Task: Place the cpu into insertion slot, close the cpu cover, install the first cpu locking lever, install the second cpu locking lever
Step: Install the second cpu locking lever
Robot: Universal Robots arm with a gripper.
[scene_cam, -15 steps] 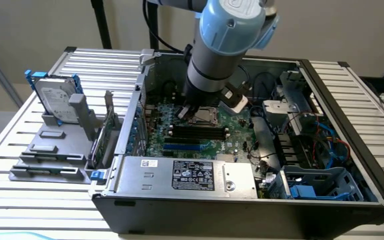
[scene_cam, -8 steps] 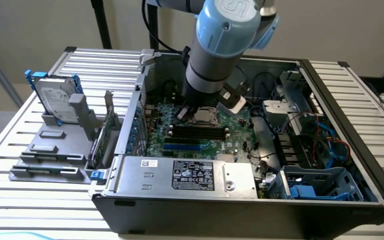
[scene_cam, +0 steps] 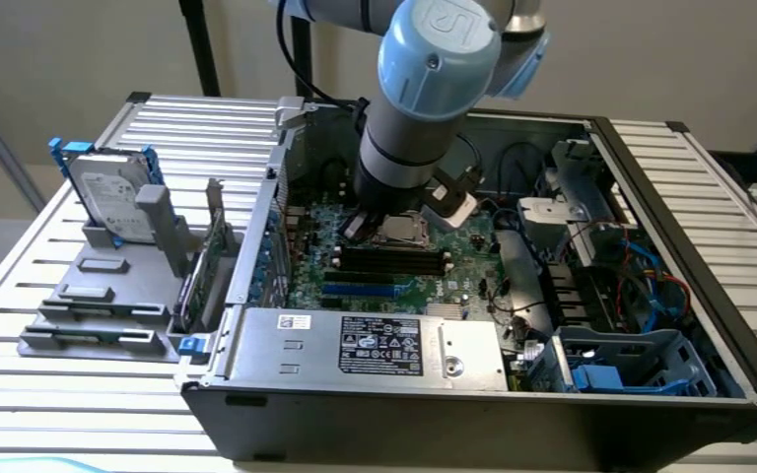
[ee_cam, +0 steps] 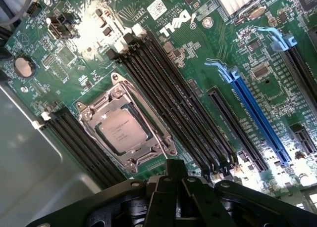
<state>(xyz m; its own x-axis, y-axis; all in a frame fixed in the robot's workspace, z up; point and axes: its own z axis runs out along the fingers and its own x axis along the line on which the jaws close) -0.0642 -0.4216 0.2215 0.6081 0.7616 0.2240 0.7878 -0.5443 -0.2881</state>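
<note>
The cpu [ee_cam: 121, 130] sits in the insertion slot [ee_cam: 166, 140] on the green motherboard [ee_cam: 257, 54], and we see it at lower left of centre in the wrist picture, its printed top too small for us to read. The cpu cover [ee_cam: 96, 113] lies flat around it as a silvery frame. We read the white "DELL" lettering [ee_cam: 179, 20] on the board near the top of that picture, beside a small white sticker [ee_cam: 156, 8]. In the exterior picture a labelled power supply [scene_cam: 366, 347] lies low at centre, its text unreadable. The arm [scene_cam: 412, 99] comes down at a slant from the top of the exterior picture, over the socket. The gripper [ee_cam: 174, 180] rises from the wrist picture's bottom edge, fingers together and holding nothing
</note>
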